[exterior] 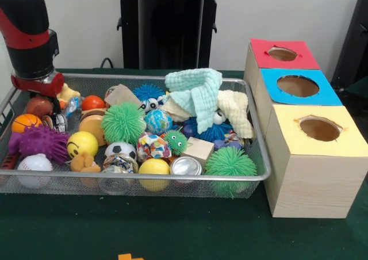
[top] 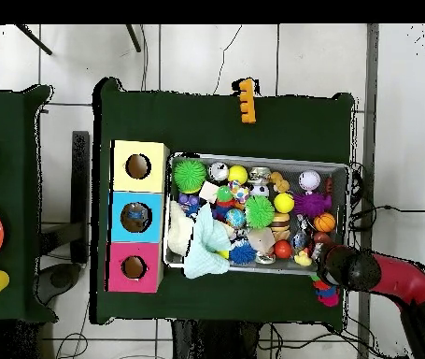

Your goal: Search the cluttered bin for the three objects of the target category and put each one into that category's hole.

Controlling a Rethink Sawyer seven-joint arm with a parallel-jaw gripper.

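Note:
A wire mesh bin (exterior: 260, 156) is packed with toys. Among them are a large green spiky ball (exterior: 122, 122), a yellow smiley ball (exterior: 82, 144), a baseball (exterior: 34, 165), a small basketball (exterior: 26, 122), a purple spiky toy (exterior: 39, 140), a soccer ball (exterior: 121, 150), a wooden block (exterior: 199, 149) and a mint cloth (exterior: 198, 90). Beside the bin stand three wooden boxes with a red hole (exterior: 283, 54), a blue hole (exterior: 298, 85) and a yellow hole (exterior: 319, 129). My gripper (exterior: 41, 89) hangs low over the bin's left end, just above the toys; its tip is hidden. In the overhead view the gripper (top: 328, 257) is at the bin's (top: 345, 168) lower right corner.
A second green spiky ball (exterior: 230, 162), a metal can (exterior: 186, 166), a plain yellow ball (exterior: 154, 168) and a cream cloth (exterior: 236, 110) crowd the bin's near and right parts. An orange piece (top: 246, 101) lies on the green table. A black stand (exterior: 167, 27) rises behind.

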